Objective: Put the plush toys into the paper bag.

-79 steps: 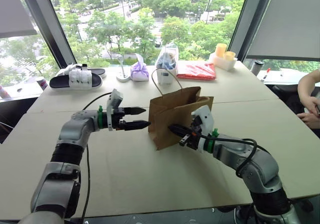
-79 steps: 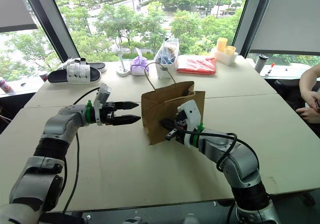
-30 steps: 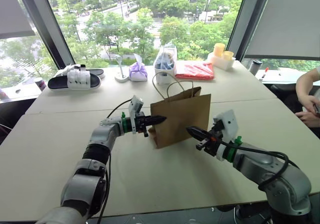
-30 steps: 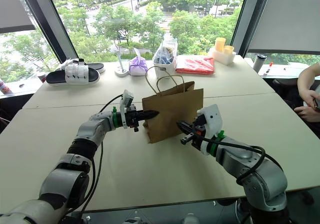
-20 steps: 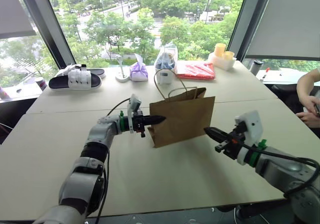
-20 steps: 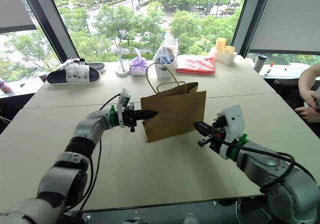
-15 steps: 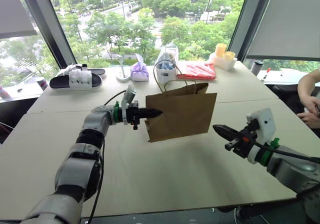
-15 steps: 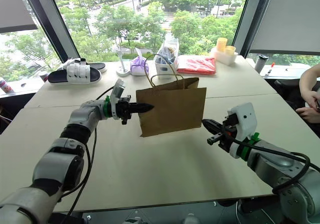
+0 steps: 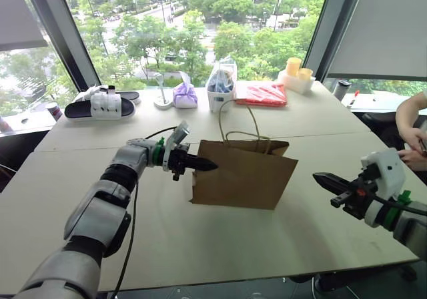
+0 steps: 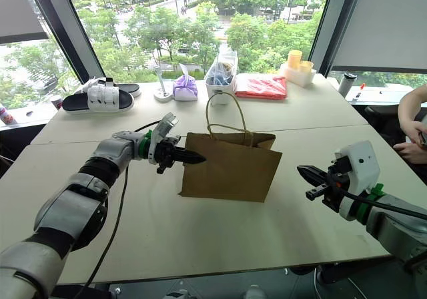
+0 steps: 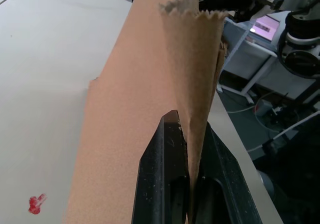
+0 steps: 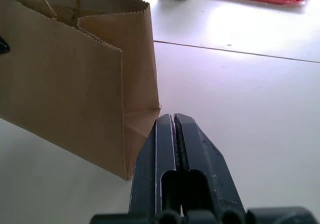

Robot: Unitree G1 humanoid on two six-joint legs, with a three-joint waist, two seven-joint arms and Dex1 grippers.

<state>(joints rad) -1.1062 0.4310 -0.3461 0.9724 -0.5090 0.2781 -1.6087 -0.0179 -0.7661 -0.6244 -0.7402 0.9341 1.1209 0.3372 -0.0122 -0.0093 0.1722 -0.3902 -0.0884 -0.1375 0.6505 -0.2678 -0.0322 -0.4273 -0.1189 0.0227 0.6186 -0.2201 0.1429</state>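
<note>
Left gripper [image 9: 208,166] extended level toward the right, clamped on left top edge of paper bag [image 9: 247,179]. Right gripper [image 9: 323,178] closed, empty, held apart right of bag. One bag, mid-table [image 9: 200,245], tilted. Two handles. Plush toys not discernible.

On the desk [image 9: 80,199] stands one brown paper bag [image 9: 243,175] with two loop handles [image 9: 241,122]. Along the far edge lie one pair of black-and-white slippers [image 9: 101,103], one purple tied pouch [image 9: 185,96], one white container with a clear plastic bag [image 9: 221,89], one red flat packet [image 9: 261,93] and two yellow cups [image 9: 297,70]. Two grippers are in view, the left gripper [image 9: 208,167] and the right gripper [image 9: 321,177].
</note>
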